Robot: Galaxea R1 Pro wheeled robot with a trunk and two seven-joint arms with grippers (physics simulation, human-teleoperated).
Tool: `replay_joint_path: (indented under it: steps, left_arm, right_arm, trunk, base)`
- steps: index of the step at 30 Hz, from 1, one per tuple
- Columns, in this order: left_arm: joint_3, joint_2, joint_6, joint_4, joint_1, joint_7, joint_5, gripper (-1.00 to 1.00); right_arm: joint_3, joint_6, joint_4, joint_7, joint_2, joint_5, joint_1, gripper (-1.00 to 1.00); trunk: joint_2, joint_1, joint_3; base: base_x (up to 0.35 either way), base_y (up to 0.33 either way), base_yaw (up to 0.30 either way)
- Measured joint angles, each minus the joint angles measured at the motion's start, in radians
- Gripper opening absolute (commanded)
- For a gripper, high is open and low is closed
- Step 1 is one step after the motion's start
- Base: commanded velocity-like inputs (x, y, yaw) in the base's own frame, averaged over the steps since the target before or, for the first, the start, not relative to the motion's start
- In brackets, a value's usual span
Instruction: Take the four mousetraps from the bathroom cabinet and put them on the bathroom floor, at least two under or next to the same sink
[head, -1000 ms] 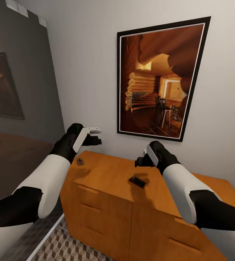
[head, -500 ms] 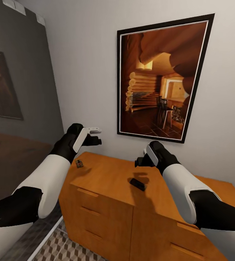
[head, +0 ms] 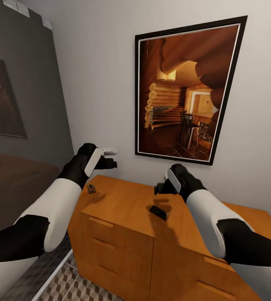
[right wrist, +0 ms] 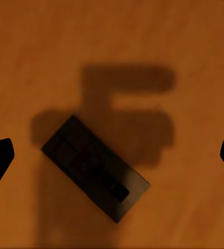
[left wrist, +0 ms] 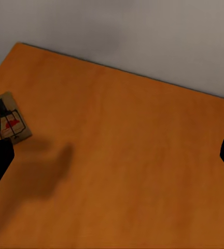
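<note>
The orange-brown cabinet (head: pixel 127 205) stands against the white wall. Two mousetraps lie on its flat top. One mousetrap (head: pixel 92 189) is near the top's left corner, pale wood with a red mark in the left wrist view (left wrist: pixel 8 123). My left gripper (head: pixel 111 158) hovers open above and beside it (left wrist: pixel 112 161). The other mousetrap (head: pixel 158 212) lies mid-top in shadow and looks dark in the right wrist view (right wrist: pixel 94 166). My right gripper (head: pixel 159 188) hangs open straight above it, one fingertip either side (right wrist: pixel 112 158).
A large framed picture (head: pixel 185 92) of a log cabin hangs on the wall behind the cabinet. A dark grey wall (head: pixel 22 104) closes the left side. The cube-patterned bathroom floor (head: pixel 68 288) lies below the cabinet's left front. Drawer fronts face me.
The camera shifted slightly after the oldest frame. My right gripper has edged a little left over the shadowed mousetrap. The left arm and both mousetraps have stayed put.
</note>
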Motion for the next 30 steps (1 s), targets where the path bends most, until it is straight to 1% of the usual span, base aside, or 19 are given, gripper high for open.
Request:
replay_joint_path:
  steps: [9,14,30]
  left_arm:
    - [0.000,0.000,0.000,0.018,0.000,0.000,-0.001,1.00]
    - [0.000,0.000,0.000,0.020,0.000,0.000,-0.001,1.00]
    - [0.001,0.000,0.000,0.022,0.000,0.002,-0.001,1.00]
  right_arm:
    - [-0.001,0.000,0.070,0.002,0.001,-0.003,0.000,1.00]
    - [-0.001,0.000,0.091,0.003,0.001,-0.004,0.000,1.00]
    - [0.001,0.000,0.104,0.004,0.001,-0.002,0.000,1.00]
  trunk:
    - [0.000,0.000,0.000]
    - [0.000,0.000,0.000]
    - [0.000,0.000,0.000]
  base:
    - [0.000,0.000,0.000]
    - [0.000,0.000,0.000]
    - [0.002,0.000,0.000]
